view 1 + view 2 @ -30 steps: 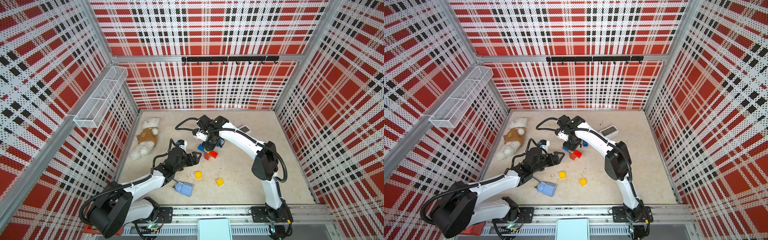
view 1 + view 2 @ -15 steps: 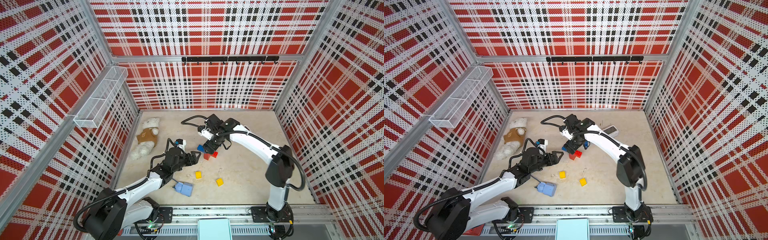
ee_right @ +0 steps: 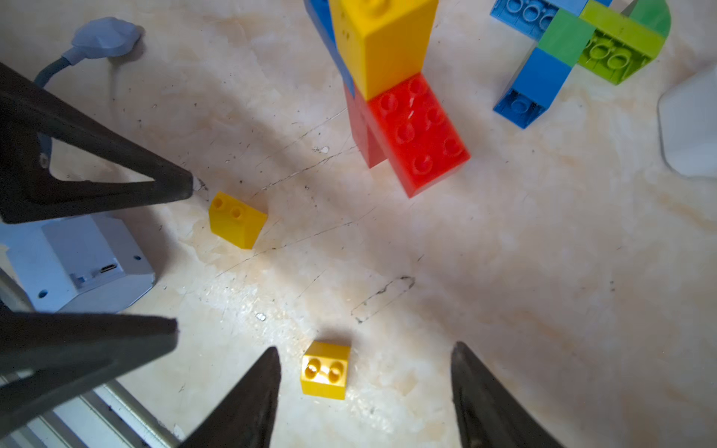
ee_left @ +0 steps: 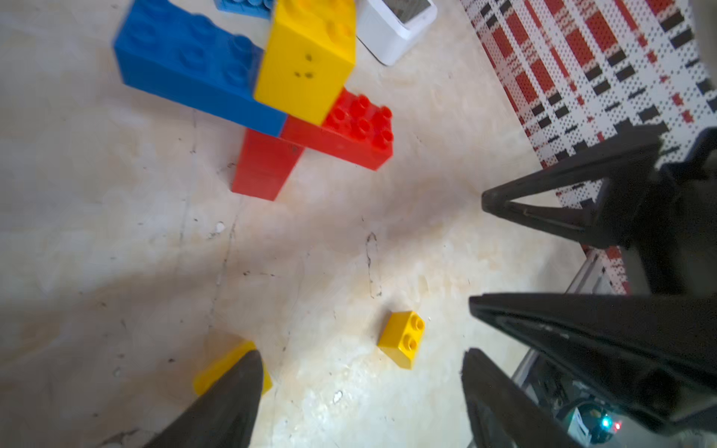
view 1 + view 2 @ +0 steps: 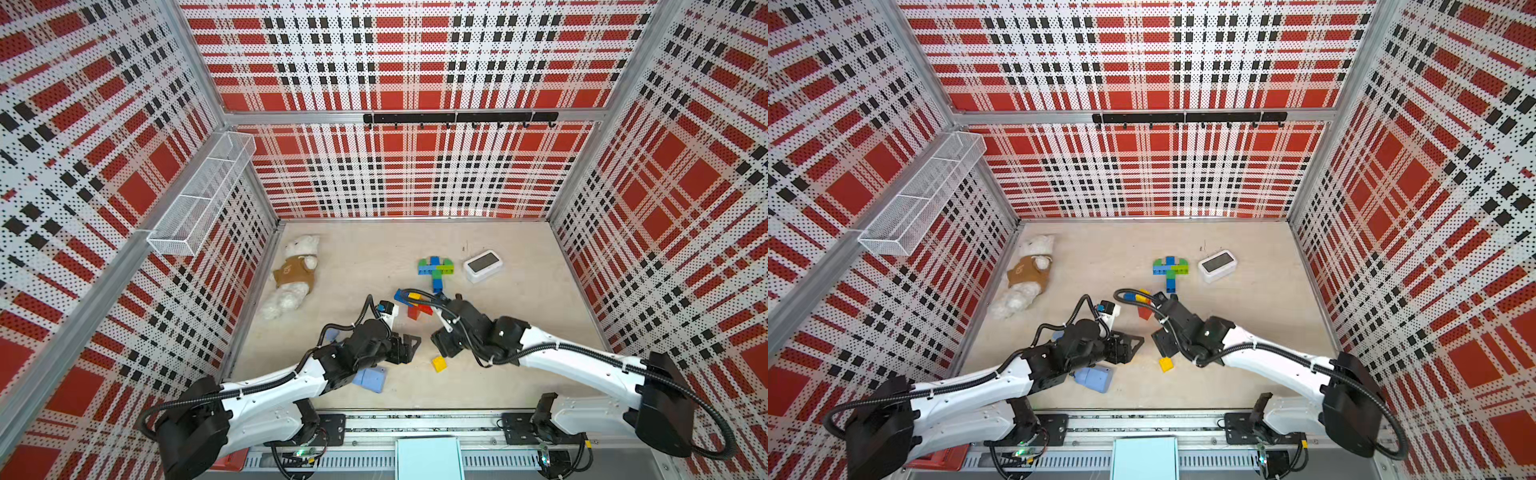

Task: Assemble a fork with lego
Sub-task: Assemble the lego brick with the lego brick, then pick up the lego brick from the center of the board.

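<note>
The small yellow brick lies loose on the desk, two studs showing, in the half nearer the robot. It lies below the spread fingers of the right end effector, which is still well above the desk and pinches nothing. Judging by its look, it is hollow hard plastic: very light, stiff, not fragile, but glossy enough to squirt out of a skewed pinch. One face appears slanted, so the hold should probably fall on the two flat, parallel side walls, low down, leaving the studs and the open underside free for pressing onto another brick. A second yellow brick of the same kind lies nearby, below a fingertip of the left end effector, whose fingers are likewise spread and empty. Farther back stands the red, blue and yellow cluster, already pressed together. It is likely heavier and top-heavy, so it would need steadying from the side while a small brick is pushed on, since the studs grip only under firm, square pressure. Beyond it lies the green and blue cross, flat on the desk. A pale-blue box with a cord sits by the left arm, and a white device rests at the far side, well apart from the loose bricks.
</note>
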### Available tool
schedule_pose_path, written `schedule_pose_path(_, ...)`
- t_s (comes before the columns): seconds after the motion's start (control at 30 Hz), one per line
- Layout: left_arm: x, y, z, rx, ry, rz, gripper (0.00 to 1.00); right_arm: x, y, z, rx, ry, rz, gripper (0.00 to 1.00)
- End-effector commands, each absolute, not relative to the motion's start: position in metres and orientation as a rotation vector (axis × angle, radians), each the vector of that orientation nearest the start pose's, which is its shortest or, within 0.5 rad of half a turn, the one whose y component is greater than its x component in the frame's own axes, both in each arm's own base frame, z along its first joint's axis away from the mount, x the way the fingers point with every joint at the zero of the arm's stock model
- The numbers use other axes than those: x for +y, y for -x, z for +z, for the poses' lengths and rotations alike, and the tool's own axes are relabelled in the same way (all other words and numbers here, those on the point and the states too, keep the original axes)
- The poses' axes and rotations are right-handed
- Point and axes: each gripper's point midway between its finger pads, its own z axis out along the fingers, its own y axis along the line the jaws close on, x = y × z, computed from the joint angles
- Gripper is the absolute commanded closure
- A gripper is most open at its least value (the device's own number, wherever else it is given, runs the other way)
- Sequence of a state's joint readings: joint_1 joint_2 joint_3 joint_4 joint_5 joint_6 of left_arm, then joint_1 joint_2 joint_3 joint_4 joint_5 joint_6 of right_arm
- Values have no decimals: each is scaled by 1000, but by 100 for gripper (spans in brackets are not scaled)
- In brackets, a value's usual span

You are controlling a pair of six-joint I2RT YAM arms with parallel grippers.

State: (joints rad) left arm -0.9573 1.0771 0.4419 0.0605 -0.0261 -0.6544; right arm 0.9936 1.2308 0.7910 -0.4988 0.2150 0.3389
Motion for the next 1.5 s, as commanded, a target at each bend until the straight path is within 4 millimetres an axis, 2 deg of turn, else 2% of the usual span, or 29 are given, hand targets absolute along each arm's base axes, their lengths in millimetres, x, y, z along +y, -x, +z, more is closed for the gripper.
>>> schedule_pose_path(0.0, -269, -188, 97, 2301, -353, -785, 17, 258, -210, 119, 2336, 489, 367, 33)
schedule_pose_path(0.13, -272, -180, 91, 2314, -372, -771, 17, 266, -190, 90, 2386, 536, 355, 34)
schedule_pose_path(0.27, -269, -178, 87, 2321, -357, -778, 17, 274, -181, 74, 2416, 569, 350, 34)
schedule_pose_path(0.47, -269, -178, 86, 2322, -358, -780, 17, 259, -176, 56, 2488, 538, 257, 37)
schedule_pose_path(0.57, -270, -178, 86, 2324, -359, -777, 17, 253, -174, 49, 2515, 530, 218, 39)
schedule_pose_path(0.77, -271, -180, 86, 2322, -361, -775, 17, 260, -172, 38, 2542, 554, 229, 50)
schedule_pose_path(1.0, -270, -181, 87, 2321, -359, -771, 17, 260, -174, 35, 2542, 547, 212, 58)
schedule_pose_path(1.1, -269, -182, 87, 2323, -354, -772, 17, 260, -174, 33, 2548, 542, 204, 65)
schedule_pose_path(1.2, -267, -185, 93, 2314, -334, -781, 17, 258, -175, 40, 2540, 532, 207, 67)
schedule_pose_path(1.3, -261, -194, 114, 2276, -299, -809, 18, 255, -180, 62, 2486, 529, 203, 71)
schedule_pose_path(1.4, -250, -211, 147, 2224, -268, -812, 18, 255, -190, 98, 2377, 539, 219, 79)
schedule_pose_path(1.47, -242, -226, 168, 2194, -254, -828, 18, 252, -199, 124, 2295, 525, 224, 87)
